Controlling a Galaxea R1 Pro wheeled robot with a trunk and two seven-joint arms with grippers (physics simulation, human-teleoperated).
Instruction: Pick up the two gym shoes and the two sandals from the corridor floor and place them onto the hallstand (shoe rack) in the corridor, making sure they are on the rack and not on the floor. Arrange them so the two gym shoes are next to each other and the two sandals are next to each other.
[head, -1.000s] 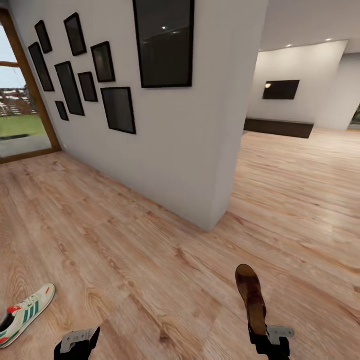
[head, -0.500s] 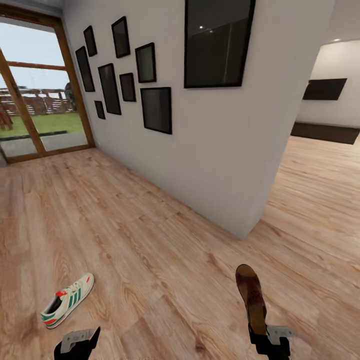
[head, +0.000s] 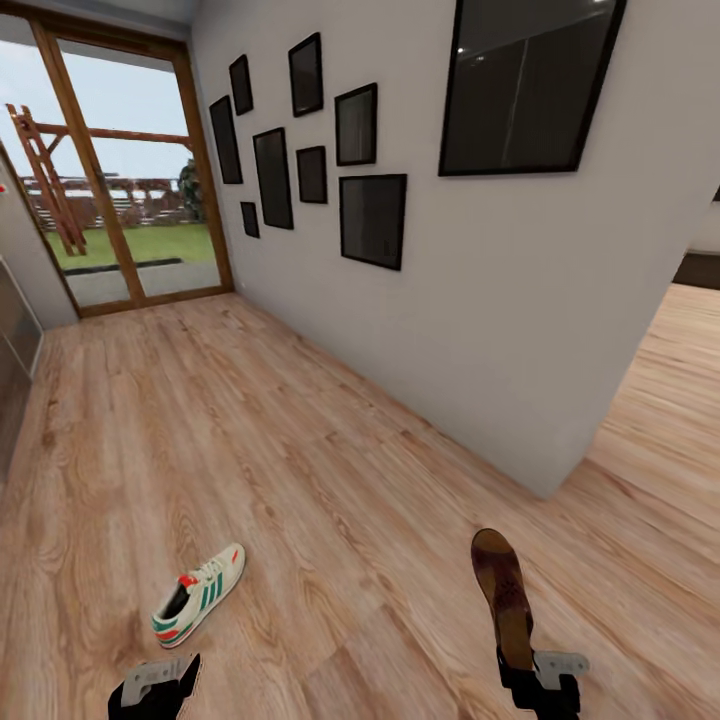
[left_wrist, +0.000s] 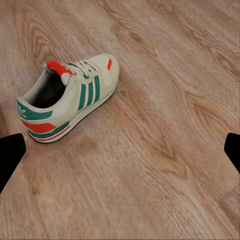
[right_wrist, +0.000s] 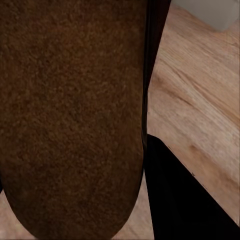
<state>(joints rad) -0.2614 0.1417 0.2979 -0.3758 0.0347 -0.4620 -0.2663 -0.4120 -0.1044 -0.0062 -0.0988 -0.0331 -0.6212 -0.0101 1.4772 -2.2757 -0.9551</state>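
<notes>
Your right gripper (head: 538, 680) is clamped on a sandal (head: 502, 592), which sticks out forward above the corridor floor (head: 330, 480). Your left gripper (left_wrist: 120, 145) has its jaws spread wide with nothing between them. One gym shoe (head: 198, 594) sits on the floor just ahead of it

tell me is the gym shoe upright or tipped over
Upright: the gym shoe rests sole-down on the corridor floor, opening and laces facing up.

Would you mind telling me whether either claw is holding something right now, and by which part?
The right claw holds a sandal by one end, the rest jutting forward. The left claw is open and empty.
</notes>
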